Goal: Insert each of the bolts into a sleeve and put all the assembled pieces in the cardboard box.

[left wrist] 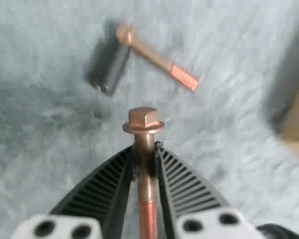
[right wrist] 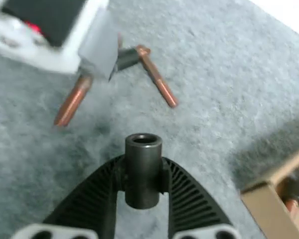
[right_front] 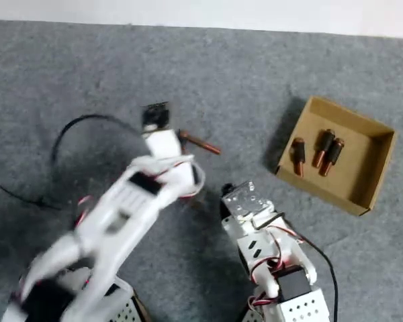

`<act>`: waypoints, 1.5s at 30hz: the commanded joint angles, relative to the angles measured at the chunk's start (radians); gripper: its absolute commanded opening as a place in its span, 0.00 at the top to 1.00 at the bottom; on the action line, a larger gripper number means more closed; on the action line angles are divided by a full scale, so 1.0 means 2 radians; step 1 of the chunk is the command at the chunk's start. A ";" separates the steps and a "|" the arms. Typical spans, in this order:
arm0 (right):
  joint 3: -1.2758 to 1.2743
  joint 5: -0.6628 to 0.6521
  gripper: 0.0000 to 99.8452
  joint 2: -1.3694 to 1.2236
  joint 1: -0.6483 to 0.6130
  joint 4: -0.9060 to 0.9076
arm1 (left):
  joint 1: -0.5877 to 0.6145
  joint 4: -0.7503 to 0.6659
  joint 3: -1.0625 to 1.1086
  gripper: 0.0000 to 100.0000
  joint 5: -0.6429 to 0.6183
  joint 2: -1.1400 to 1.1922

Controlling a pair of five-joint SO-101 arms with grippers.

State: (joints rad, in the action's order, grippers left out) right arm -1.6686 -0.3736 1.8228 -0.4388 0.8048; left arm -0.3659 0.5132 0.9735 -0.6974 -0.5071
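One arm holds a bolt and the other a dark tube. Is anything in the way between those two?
Nothing visible does. Only bare carpet lies between the sleeve in the right gripper and the bolt in the left gripper. A loose bolt and second sleeve lie flat farther off.

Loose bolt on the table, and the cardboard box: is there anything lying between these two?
Nothing: in the high view, only bare grey mat lies between the loose bolt and the cardboard box.
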 commanded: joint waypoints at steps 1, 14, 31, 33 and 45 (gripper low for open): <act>-0.008 0.004 1.00 0.008 -0.033 -0.035 | 0.023 -0.104 0.103 1.00 -0.001 -0.163; -0.068 -0.038 1.00 0.005 -0.079 -0.115 | 0.046 -0.187 0.264 1.00 -0.076 -0.444; -0.068 -0.065 1.00 0.005 -0.079 -0.102 | -0.052 -0.186 0.329 1.00 -0.039 -0.562; -0.068 -0.065 1.00 0.005 -0.081 -0.095 | -0.053 -0.186 0.335 1.00 -0.040 -0.580; -0.068 -0.066 1.00 0.007 -0.082 -0.093 | -0.052 -0.186 0.361 1.00 -0.038 -0.642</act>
State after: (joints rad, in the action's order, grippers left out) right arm -1.6686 -0.4964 1.8228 -0.5923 0.6206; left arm -0.4595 0.1634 1.6778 -0.7818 -1.7622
